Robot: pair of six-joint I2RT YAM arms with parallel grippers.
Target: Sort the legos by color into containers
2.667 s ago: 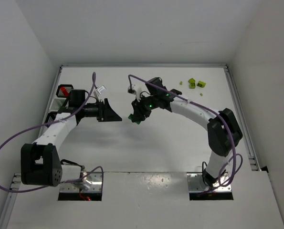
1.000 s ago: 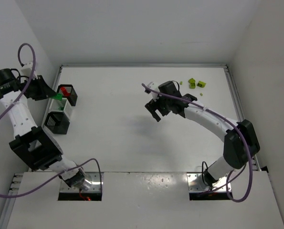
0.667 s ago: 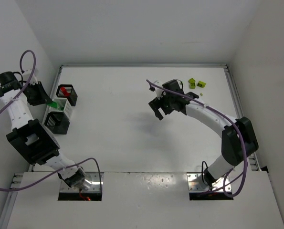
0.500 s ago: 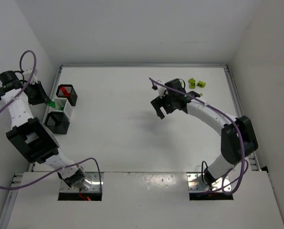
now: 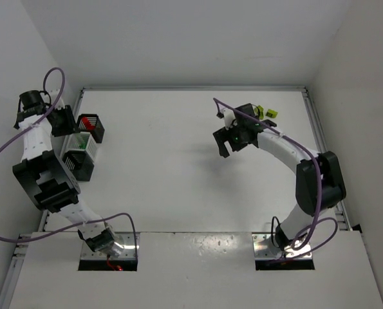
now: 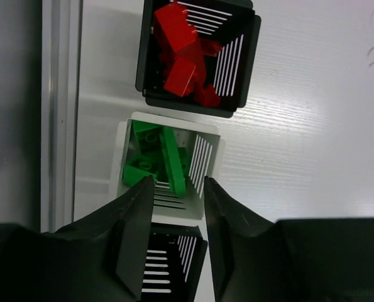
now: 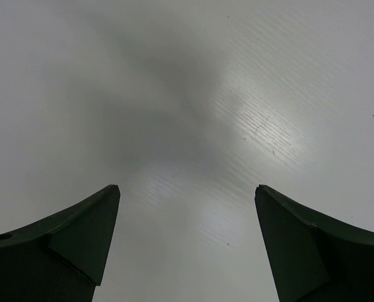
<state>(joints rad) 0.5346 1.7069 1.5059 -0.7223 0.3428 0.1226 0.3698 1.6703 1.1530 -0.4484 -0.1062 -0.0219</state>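
Three containers stand in a row at the table's left edge. The black container point(image 6: 234, 63) holds red legos point(image 6: 177, 44), and the white container point(image 6: 209, 167) holds dark green legos point(image 6: 143, 167), one long brick point(image 6: 173, 160) leaning on edge. The second black container point(image 6: 187, 251) shows no bricks in its visible part. My left gripper point(image 6: 177, 182) hovers open over the white and lower black containers, nothing between its fingers. My right gripper point(image 5: 224, 145) is open over bare table. Yellow-green legos point(image 5: 271, 114) lie behind it at the back right.
A metal rail point(image 6: 60, 113) runs along the table's left edge beside the containers. The side wall point(image 5: 11, 77) is close behind my left arm. My right arm's wrist partly covers the yellow-green group in the top view.
My left gripper has opened and the green brick it carried now lies in the white container. My right arm has swung back and right toward the yellow-green legos.
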